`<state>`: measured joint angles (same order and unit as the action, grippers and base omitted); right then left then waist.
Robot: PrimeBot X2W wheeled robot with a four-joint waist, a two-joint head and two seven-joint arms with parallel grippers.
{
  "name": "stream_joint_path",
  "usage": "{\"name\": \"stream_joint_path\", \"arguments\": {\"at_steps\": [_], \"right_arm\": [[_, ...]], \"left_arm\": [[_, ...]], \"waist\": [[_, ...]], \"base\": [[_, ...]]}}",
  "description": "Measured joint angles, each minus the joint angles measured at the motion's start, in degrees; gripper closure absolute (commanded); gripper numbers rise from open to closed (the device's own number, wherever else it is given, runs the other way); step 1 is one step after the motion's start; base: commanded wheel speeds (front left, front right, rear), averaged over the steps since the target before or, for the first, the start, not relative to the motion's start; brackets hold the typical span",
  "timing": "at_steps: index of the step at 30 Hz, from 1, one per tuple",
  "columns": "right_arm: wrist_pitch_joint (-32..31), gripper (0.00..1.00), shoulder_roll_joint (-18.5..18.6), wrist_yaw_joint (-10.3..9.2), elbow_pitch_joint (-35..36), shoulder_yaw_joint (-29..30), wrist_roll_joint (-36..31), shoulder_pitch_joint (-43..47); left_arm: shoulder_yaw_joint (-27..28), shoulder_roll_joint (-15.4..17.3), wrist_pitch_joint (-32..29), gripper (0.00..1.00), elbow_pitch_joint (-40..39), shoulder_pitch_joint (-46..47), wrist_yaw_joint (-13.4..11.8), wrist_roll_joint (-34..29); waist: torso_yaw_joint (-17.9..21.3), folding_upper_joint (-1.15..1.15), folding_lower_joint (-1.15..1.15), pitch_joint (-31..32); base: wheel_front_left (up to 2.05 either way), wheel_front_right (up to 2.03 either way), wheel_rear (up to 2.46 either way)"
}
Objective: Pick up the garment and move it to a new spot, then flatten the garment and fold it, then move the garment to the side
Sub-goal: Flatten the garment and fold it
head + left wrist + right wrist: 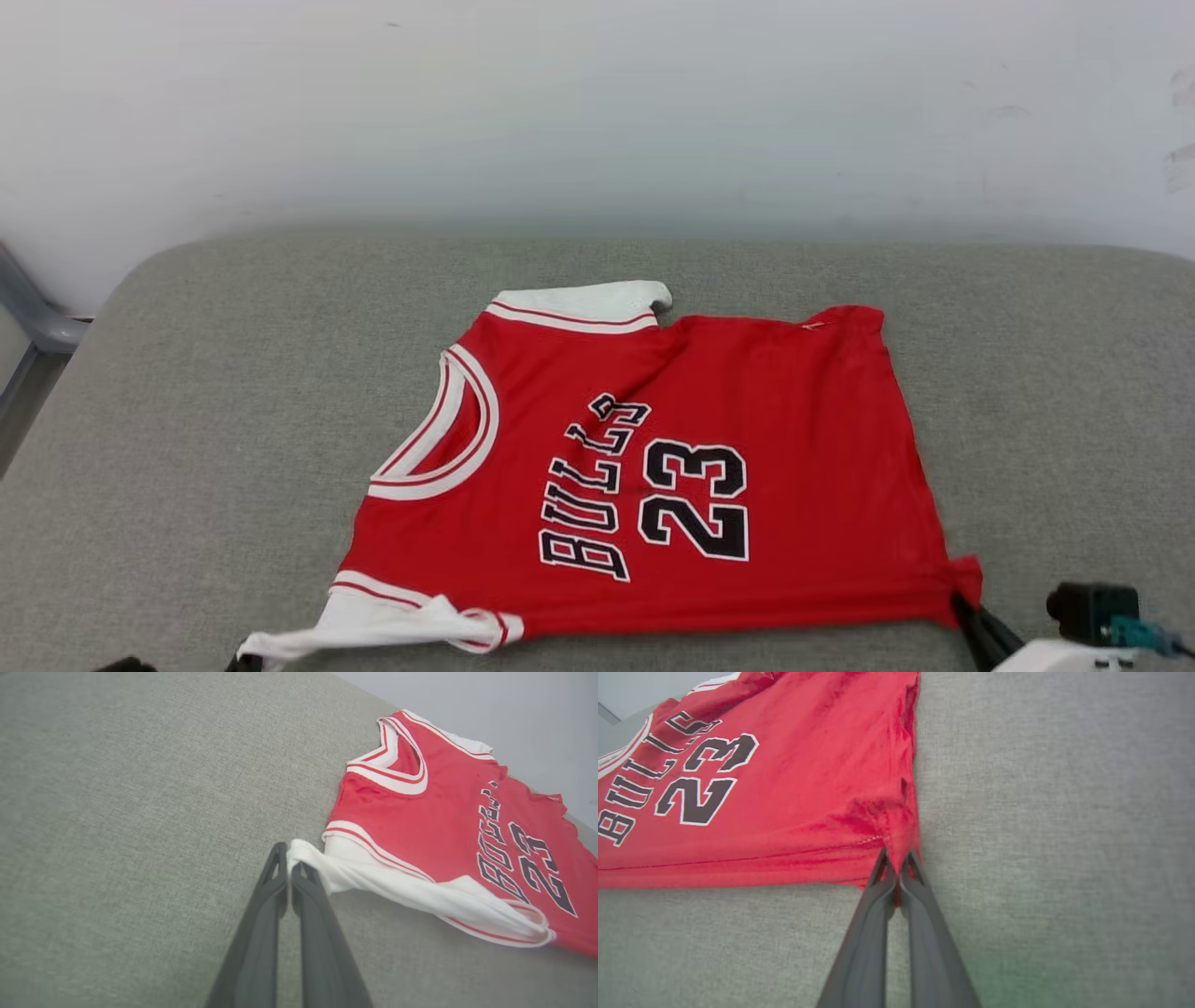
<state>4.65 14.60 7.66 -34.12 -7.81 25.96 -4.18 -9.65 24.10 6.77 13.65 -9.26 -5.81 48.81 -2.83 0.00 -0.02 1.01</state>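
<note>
Apparently flattening the garment (653,448) at the middle of the grey cushion (187,420), pinching its white sleeve (373,882) in the closed left gripper (288,858), its hem corner (896,830) in the closed right gripper (896,856), folding and side-move pending.

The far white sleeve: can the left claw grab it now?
Probably not yet. The left claw is shut on the near sleeve, and the far sleeve lies across the whole shirt from it. Nothing covers it, though.
</note>
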Motion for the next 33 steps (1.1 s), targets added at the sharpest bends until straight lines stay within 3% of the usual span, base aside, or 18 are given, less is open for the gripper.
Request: {"name": "stream_joint_path", "arguments": {"at_steps": [7,13,16,24,33], "right_arm": [[-8.4,1.0,-2.9,-0.01,16.1,8.2,-5.1,11.4],[-13.2,1.0,-6.2,-0.09,26.2,12.5,-7.9,12.3],[-17.0,1.0,-7.5,-0.11,30.4,13.7,-9.3,10.8],[-20.4,1.0,-7.4,-0.13,31.0,11.1,-11.5,3.3],[-19.3,1.0,-6.0,-0.13,21.6,7.9,-13.3,-4.0]], "left_arm": [[1.0,1.6,-3.2,1.0,-11.9,-6.6,-4.6,0.6],[0.5,2.3,-3.9,1.0,-15.4,-2.5,-4.2,-0.1],[-1.1,2.4,-4.1,1.0,-14.1,5.0,-2.5,-1.3],[-3.4,1.2,-2.6,1.0,-5.9,17.4,2.0,-3.0],[-6.9,-0.9,-3.9,1.0,6.7,25.3,6.4,-3.2]], "waist": [[-0.4,0.0,0.0,-0.8],[-0.5,0.0,0.01,-3.2],[-0.4,0.0,0.02,-5.9],[0.9,0.0,0.03,-11.4],[1.9,0.0,0.03,-15.8]], "base": [[0.0,0.0,0.0],[0.0,0.0,0.0],[0.0,0.0,0.0],[0.0,0.0,0.0],[0.0,0.0,0.0]]}}
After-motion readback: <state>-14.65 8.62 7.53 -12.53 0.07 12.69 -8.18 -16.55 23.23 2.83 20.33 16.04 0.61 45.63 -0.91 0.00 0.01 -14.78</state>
